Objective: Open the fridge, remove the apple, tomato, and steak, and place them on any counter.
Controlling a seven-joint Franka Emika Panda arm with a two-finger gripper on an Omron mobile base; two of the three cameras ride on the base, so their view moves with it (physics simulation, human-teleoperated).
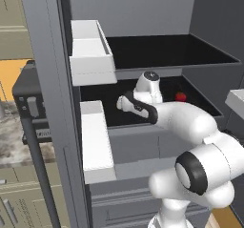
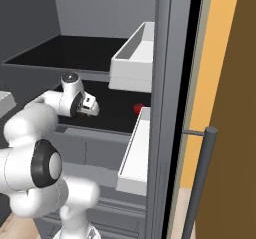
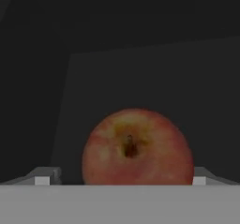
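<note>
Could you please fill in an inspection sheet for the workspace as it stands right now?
Surface: dark fridge shelf, mid level, inside the open fridge.
Job's things: apple centred close ahead of the tool in the hand view; small red item at the shelf's back, too small to identify.
Clutter: white door bins on the open door.
Grippers: tool open, reaching into the shelf, holding nothing.
Cables: nothing seen.
Surroundings: beige cabinets, speckled counter, dark appliance on the left.
</note>
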